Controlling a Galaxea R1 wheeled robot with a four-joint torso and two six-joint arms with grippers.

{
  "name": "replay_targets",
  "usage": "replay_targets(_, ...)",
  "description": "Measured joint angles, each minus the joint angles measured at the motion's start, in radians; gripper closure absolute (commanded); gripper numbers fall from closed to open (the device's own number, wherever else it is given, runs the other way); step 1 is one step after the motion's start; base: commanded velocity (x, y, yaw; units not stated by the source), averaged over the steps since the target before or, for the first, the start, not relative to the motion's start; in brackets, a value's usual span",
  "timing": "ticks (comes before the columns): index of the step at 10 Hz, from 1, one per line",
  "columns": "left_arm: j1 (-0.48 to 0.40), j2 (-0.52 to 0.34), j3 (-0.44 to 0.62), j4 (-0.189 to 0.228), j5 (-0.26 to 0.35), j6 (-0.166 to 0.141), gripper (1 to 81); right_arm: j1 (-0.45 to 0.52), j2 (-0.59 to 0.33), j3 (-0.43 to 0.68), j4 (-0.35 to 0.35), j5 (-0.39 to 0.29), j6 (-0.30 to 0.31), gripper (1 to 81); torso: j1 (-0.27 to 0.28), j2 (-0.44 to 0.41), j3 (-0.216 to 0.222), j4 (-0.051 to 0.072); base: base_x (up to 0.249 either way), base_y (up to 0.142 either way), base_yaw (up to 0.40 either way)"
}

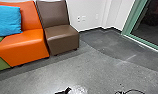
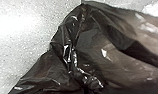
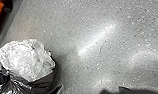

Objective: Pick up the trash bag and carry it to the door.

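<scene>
Low at six o'clock in my head view is the black trash bag (image 2: 102,50), crumpled clear plastic (image 3: 26,58) in its mouth; whether either arm's jaws are open, I cannot tell. Farther, I see the orange chair (image 1: 26,43) at nine o'clock.

The speckled grey floor (image 1: 95,72) stretches out past the robot's left gripper (image 1: 66,91), darker off ahead to its right. A brown chair (image 1: 62,41) stands on it beyond the gripper, with an orange chair (image 1: 23,47) and a green one (image 1: 0,58) farther left.
</scene>
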Motion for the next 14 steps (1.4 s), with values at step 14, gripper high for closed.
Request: replay_targets(14, 0.086, -0.037, 0.046, 0.015, 0.061, 0.003, 81.1, -0.076, 0.071, -0.089, -0.001, 0.004, -0.006, 1.0, -0.279, 0.448, 0.211, 0.000, 0.000, 0.000, 0.000)
